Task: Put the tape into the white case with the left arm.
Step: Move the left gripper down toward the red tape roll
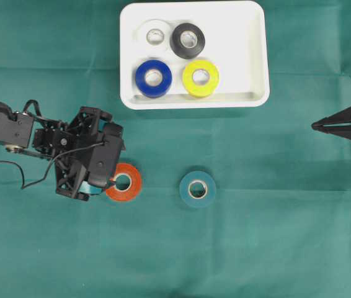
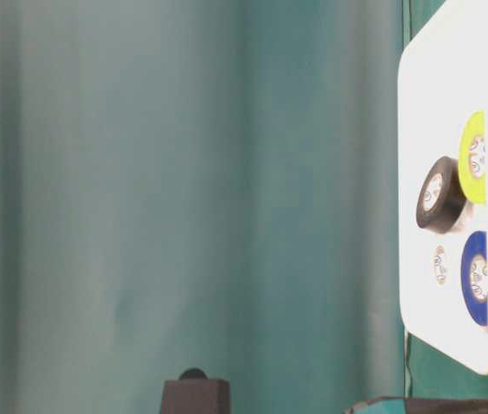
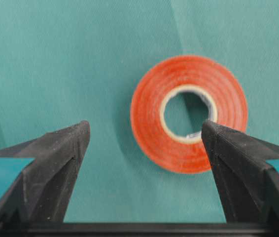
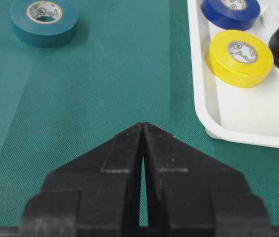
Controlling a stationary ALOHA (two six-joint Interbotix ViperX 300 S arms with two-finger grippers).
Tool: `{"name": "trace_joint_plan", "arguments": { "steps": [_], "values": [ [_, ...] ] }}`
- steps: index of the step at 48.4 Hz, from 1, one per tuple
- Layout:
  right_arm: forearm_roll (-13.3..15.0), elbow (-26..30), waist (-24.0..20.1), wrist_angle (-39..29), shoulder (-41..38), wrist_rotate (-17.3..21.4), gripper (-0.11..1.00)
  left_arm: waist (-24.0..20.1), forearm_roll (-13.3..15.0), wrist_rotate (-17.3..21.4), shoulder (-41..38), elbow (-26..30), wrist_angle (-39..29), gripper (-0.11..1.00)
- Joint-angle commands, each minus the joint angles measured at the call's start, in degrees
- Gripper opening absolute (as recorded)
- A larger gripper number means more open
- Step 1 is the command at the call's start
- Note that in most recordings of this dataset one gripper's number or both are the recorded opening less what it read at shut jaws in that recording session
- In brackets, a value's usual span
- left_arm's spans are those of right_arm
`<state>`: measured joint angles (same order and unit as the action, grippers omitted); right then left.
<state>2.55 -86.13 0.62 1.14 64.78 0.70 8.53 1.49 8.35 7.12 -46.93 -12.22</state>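
left gripper [image 3: 144, 133] jaws wide, empty, over orange tape [image 1: 124, 182] lower left, possibly touching | white case [image 1: 253, 56] top centre, four rolls inside | right gripper [image 4: 143, 126] closed, right edge

A green cloth [image 1: 256, 248] is covering the table. The white case [image 1: 250, 37] is holding white [image 1: 154, 33], black [image 1: 188, 40], blue [image 1: 153, 78] and yellow [image 1: 201, 77] rolls. Below the case, orange [image 1: 124, 182] and teal [image 1: 198, 189] rolls are lying.
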Motion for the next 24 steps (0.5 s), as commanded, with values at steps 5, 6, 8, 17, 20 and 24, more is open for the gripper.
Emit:
{"name": "trace_joint_plan", "arguments": {
  "steps": [5, 6, 8, 17, 20, 24],
  "values": [
    [0.09, 0.62, 0.00, 0.53, -0.62, 0.00, -0.09, 0.18, 0.09, 0.00, -0.18, 1.41, 0.09, 0.93],
    [0.09, 0.62, 0.00, 0.62, -0.62, 0.00, -0.09, 0.18, 0.09, 0.00, -0.26, 1.41, 0.09, 0.93],
    [0.09, 0.62, 0.00, 0.53, -0.53, 0.00, -0.09, 0.18, 0.00, 0.00, -0.70, 1.49, 0.09, 0.93],
    [0.09, 0.62, 0.09, 0.62, -0.53, 0.00, -0.09, 0.26, -0.09, 0.26, -3.60, 2.55, 0.09, 0.93],
    [0.00, 0.62, 0.00, 0.53, -0.53, 0.09, -0.09, 0.18, -0.09, 0.35, -4.57, 2.99, 0.09, 0.93],
    [0.09, 0.62, 0.09, 0.62, -0.62, 0.09, -0.09, 0.18, -0.18, 0.44, -5.54, 3.34, 0.09, 0.93]
  ]
}}
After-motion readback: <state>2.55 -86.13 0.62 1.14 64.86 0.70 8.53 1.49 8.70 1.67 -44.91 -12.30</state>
